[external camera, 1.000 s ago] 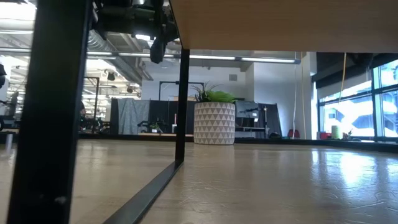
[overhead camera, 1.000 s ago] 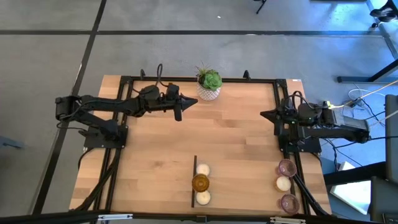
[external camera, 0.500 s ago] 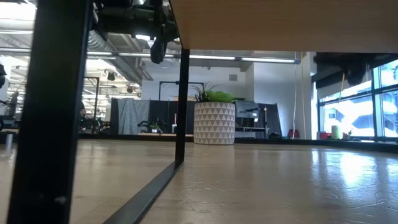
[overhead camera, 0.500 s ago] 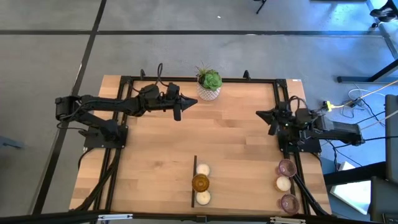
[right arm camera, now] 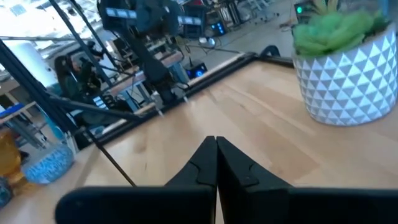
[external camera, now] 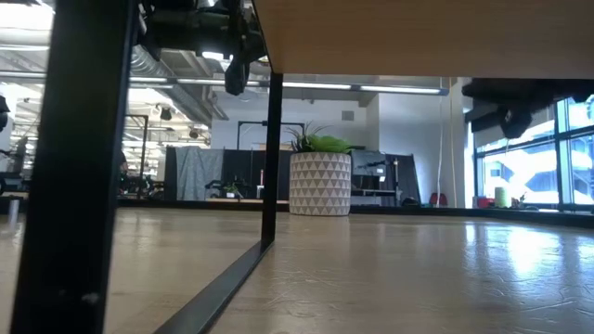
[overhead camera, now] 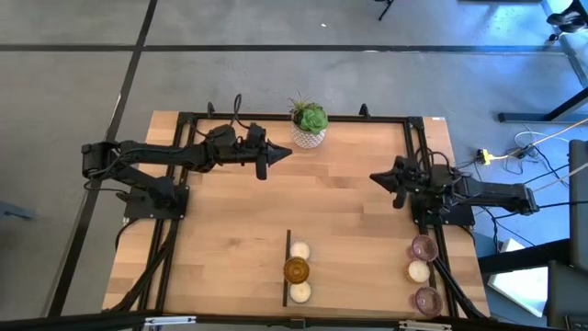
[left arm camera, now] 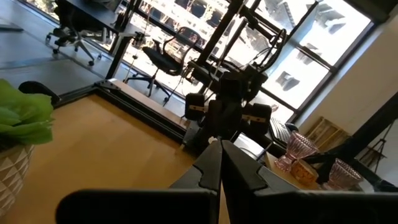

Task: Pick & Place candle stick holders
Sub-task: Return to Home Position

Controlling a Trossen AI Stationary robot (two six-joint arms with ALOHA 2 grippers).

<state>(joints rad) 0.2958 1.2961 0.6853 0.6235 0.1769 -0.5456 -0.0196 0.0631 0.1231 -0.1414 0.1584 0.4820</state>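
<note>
Overhead, reading the wooden surface (overhead camera: pixel 220 248) as a clock face with six o'clock at its near edge, all six candle stick holders stand in the near part, in two short rows that run from near to far. At six o'clock the centre row starts with the first cream-white holder (overhead camera: pixel 299 292) nearest the edge, then the amber glass holder (overhead camera: pixel 296 270), then the second cream-white holder (overhead camera: pixel 299 250) behind it. These three stand close together, with a thin dark bar (overhead camera: pixel 287 267) just beside them on their nine o'clock side. At about four o'clock, along the right edge of the surface, the other row has the first mauve holder (overhead camera: pixel 427 300) nearest, the third cream-white holder (overhead camera: pixel 419 271) in the middle and the second mauve holder (overhead camera: pixel 423 247) farthest back. Both grippers are well apart from every holder. Farther back, at three o'clock, the right gripper (overhead camera: pixel 378 176) hangs over the surface and points toward nine o'clock. Its wrist view shows its two dark fingers (right arm camera: pixel 202 165) pressed together, grasping nothing. At about eleven o'clock the left gripper (overhead camera: pixel 276 152) points toward three o'clock, on an arm stretched in from the left edge, and its fingers (left arm camera: pixel 211 165) are likewise clenched on nothing. Farthest away, at twelve o'clock by the far edge, a white triangle-patterned pot (overhead camera: pixel 309 138) with a green plant stands upright, near the left gripper's tip. From table height, the pot is seen past a black upright post (external camera: pixel 271 158) and beneath a wooden board (external camera: pixel 418 37).
</note>
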